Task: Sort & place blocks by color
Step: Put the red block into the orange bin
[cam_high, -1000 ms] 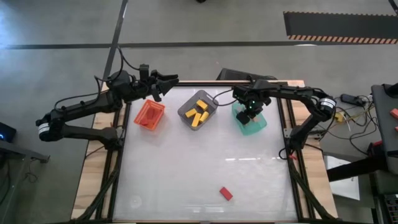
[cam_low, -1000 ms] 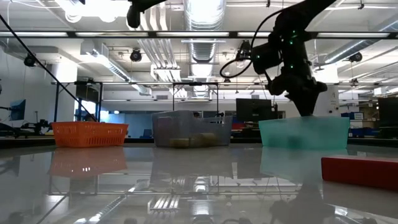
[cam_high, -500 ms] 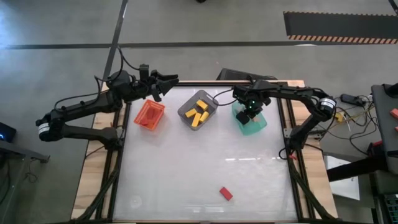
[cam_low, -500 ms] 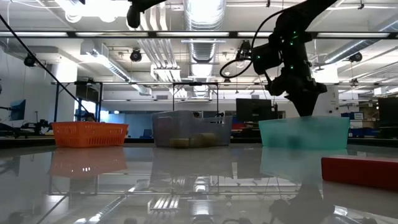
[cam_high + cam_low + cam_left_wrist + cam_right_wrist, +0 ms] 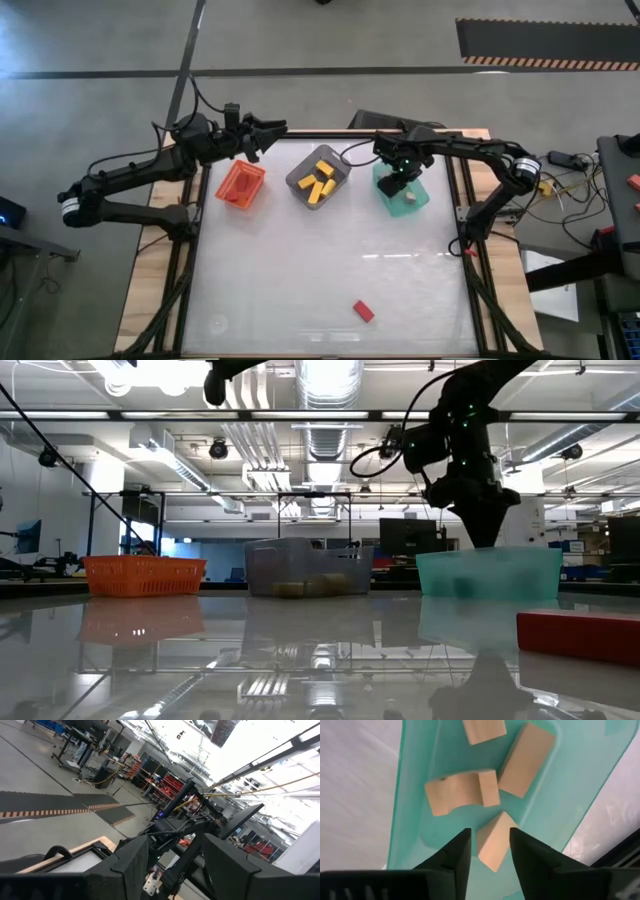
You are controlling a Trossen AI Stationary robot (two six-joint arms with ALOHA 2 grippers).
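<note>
My high camera looks straight down on the whole desk (image 5: 330,270). My low one sits at desk height, facing level toward the room; both catch the green bin (image 5: 403,198) (image 5: 489,574). The right wrist camera peers closely down into that bin (image 5: 420,780). The left wrist camera points off over the room.

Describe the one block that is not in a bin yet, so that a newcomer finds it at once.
On the white table, three bins stand in a row at the far edge. The red block lies alone near the front edge, toward the right arm's side. It is the only block on the bare tabletop, far from every bin.
</note>
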